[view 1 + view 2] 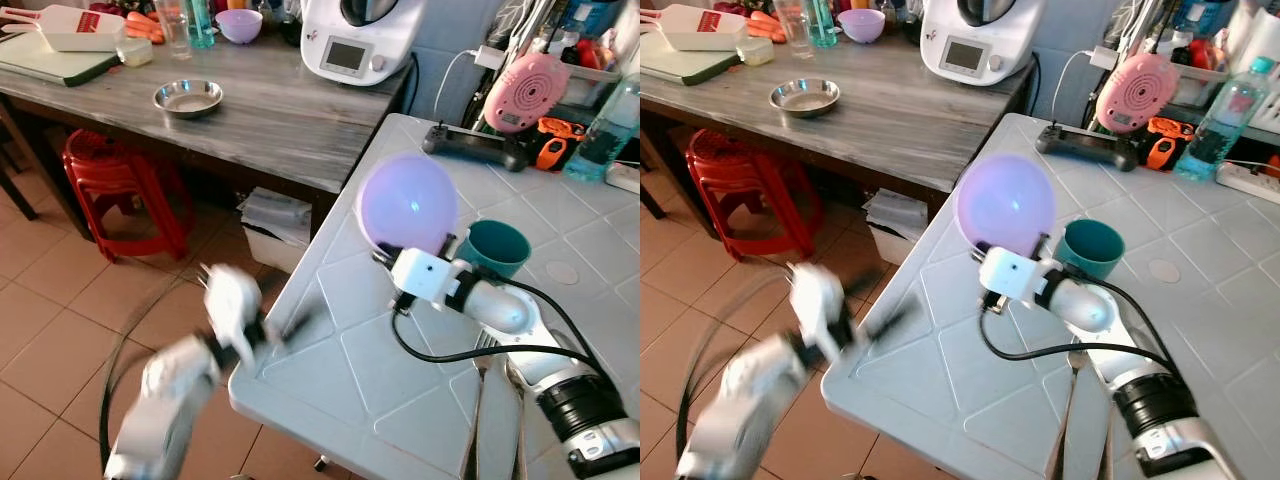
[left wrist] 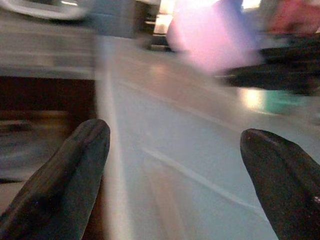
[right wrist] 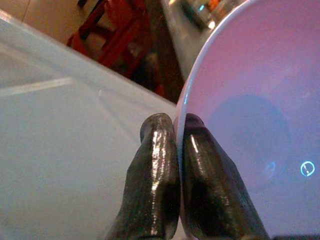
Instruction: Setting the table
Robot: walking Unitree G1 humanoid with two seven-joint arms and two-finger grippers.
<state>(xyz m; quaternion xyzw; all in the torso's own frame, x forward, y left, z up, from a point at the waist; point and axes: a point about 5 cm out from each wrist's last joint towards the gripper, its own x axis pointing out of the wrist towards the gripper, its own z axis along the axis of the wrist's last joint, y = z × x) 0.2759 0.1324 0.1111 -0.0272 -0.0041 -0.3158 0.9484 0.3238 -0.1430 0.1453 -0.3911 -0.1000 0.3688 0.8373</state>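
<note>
Fingers of the right gripper pinch the lilac bowl's rim. From the head, that bowl hangs tilted above the pale worktop, beside a teal cup — still the carrying step. Left gripper spread wide, blurred (empty). Next: level, lower, release.

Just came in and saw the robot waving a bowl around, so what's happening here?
The robot is setting the table. Its right gripper is shut on the rim of a purple bowl, holding it tilted above the pale tiled table, next to a teal cup standing there. The left gripper is open near the table's corner, blurred and holding nothing. A metal dish sits on the wooden counter behind.
</note>
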